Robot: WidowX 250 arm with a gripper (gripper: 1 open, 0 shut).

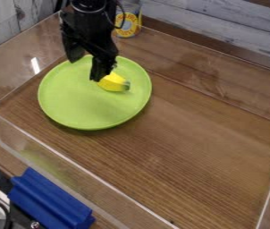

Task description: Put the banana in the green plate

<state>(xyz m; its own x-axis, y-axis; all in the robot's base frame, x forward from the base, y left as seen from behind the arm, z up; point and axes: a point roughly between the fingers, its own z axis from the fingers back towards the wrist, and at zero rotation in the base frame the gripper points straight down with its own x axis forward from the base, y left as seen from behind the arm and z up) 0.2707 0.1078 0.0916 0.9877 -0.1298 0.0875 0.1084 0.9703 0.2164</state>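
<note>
The banana [113, 84], small and yellow with a green tip, lies inside the green plate [78, 107], toward its far right part. My gripper [98, 70] hangs over the plate's back edge, just up and left of the banana, with its black fingers [102, 66] pointing down. The jaws stand open with nothing between them, and the banana lies free on the plate.
The plate rests on a brown wooden table [209, 125] enclosed by clear plastic walls. A blue object [48, 206] sits outside the wall at the lower left. A yellow and blue-grey item [128, 22] stands behind the arm at the back.
</note>
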